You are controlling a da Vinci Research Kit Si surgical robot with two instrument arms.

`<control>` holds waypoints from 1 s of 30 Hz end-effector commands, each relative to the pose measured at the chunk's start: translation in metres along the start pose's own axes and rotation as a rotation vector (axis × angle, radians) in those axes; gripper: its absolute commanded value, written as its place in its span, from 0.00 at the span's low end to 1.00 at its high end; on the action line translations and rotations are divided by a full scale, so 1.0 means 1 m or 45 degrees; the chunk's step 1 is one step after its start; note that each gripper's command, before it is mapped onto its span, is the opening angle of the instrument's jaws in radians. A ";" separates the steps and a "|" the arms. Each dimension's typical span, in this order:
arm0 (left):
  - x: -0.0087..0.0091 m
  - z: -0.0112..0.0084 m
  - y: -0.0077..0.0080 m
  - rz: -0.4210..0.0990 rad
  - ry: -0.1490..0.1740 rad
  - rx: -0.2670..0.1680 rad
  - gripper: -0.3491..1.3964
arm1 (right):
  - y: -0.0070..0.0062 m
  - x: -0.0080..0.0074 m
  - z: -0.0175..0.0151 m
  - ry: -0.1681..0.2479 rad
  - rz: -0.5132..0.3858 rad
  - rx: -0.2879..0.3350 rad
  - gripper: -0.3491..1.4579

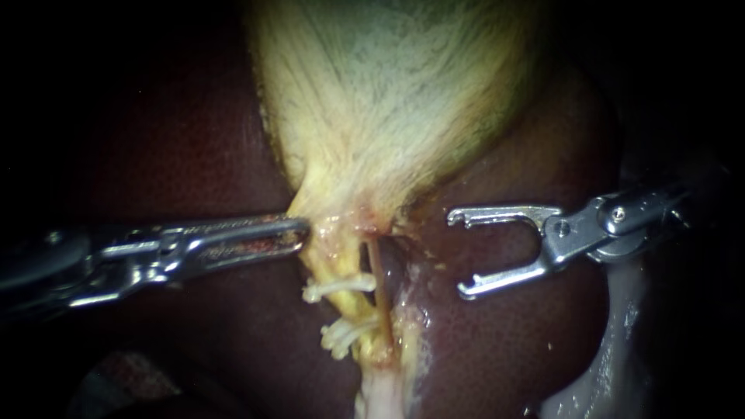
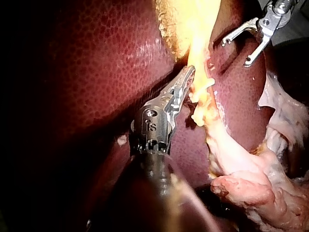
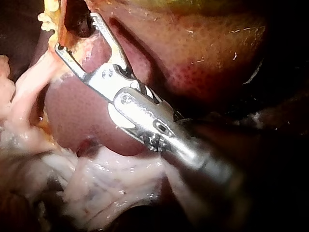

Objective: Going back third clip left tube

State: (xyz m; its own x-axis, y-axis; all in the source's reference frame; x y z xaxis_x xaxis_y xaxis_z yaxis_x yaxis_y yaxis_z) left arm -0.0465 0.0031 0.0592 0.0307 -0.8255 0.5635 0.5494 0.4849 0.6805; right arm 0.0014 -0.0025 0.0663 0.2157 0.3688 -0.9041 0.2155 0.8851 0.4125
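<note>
The right instrument has its jaws spread wide with nothing between them, standing over the liver to the right of the tubes and clear of them. The left tube runs down from the gallbladder, with an upper clip about level with those open jaws and a lower white clump of clip material below it. The left instrument has its jaws closed on the gallbladder's narrow end, just above the upper clip.
</note>
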 end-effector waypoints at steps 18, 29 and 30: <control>0.0019 0.0037 -0.0006 -0.008 0.052 -0.025 0.00 | -0.0001 -0.0002 0.0002 0.001 -0.001 -0.001 0.53; 0.0021 0.0037 -0.0001 -0.014 0.056 -0.024 0.00 | -0.0001 -0.0002 0.0003 0.002 -0.001 -0.005 0.53; 0.0021 0.0038 -0.0001 -0.014 0.056 -0.024 0.00 | -0.0001 -0.0002 0.0003 0.002 -0.001 -0.006 0.53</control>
State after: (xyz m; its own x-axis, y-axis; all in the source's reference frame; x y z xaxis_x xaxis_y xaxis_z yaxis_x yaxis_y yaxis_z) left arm -0.0497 0.0025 0.0621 0.0622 -0.8426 0.5349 0.5672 0.4708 0.6757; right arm 0.0016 -0.0028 0.0665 0.2142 0.3687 -0.9046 0.2118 0.8865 0.4114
